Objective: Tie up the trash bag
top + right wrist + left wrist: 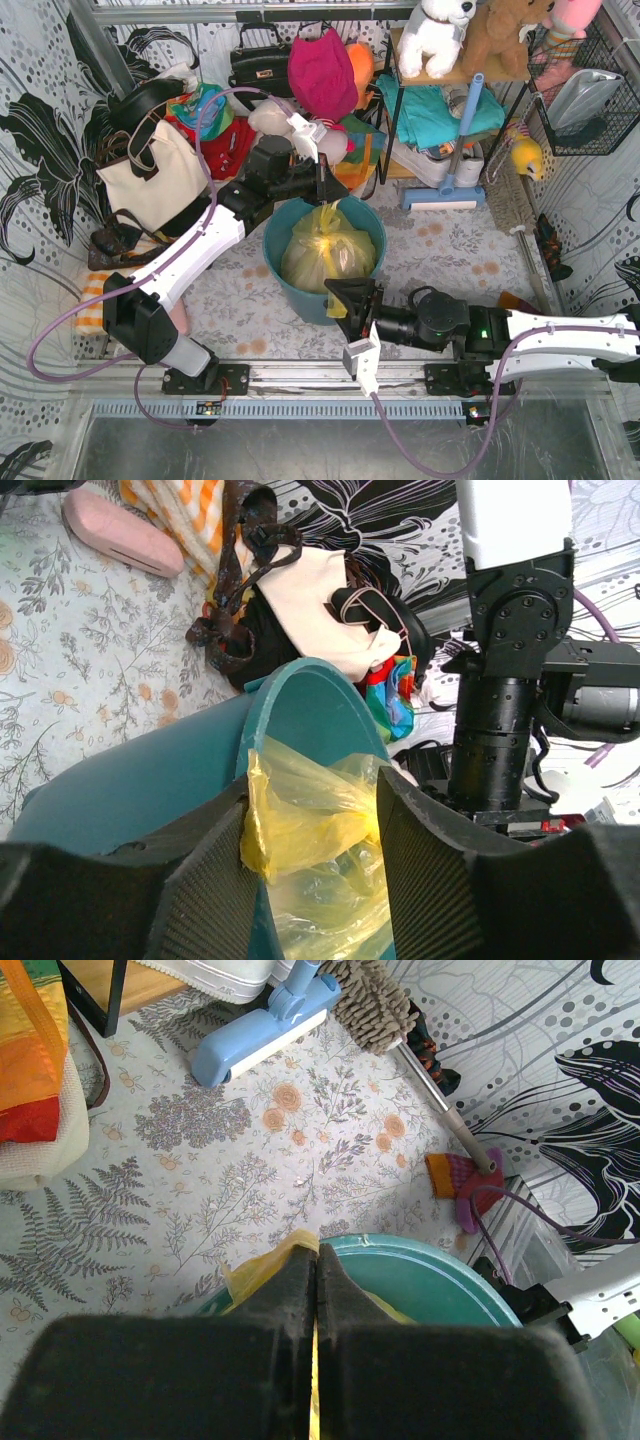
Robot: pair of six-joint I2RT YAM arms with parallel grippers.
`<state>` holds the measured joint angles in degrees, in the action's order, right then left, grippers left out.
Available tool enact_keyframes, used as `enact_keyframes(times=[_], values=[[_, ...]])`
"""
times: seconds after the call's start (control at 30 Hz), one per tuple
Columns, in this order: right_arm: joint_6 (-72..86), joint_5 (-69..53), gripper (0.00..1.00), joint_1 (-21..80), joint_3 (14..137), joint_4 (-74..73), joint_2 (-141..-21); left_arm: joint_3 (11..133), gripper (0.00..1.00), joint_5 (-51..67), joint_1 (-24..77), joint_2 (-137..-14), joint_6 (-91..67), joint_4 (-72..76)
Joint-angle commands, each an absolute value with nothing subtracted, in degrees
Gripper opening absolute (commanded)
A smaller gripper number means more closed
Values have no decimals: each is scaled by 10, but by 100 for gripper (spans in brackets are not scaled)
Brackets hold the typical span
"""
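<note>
One trash bag in one teal bin, two pincers at the bin's rim.
At the bin's far rim the left pincer is pressed closed on a yellow bag flap; at the bin's near rim the right pincer stands parted around another bunched flap.

The trash bag is pinched between the pressed-together fingers of the left gripper, above the teal bin.
</note>
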<state>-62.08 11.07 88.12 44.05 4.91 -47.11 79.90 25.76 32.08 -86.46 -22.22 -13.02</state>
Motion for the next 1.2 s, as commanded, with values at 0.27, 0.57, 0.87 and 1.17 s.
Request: enact_keyframes(times=[0.27, 0.57, 0.87, 1.17], values=[[-649, 120, 29, 884, 448, 55, -442, 797, 0, 268, 319, -858, -225, -138], [-626, 106, 0, 884, 448, 39, -449, 795, 0, 271, 319, -860, -227, -134], [-413, 152, 0, 884, 427, 192, -449, 790, 0, 215, 319, -839, -217, -109], [95, 398, 0, 854, 530, 106, -506, 734, 0, 123, 319, -787, -195, -22]])
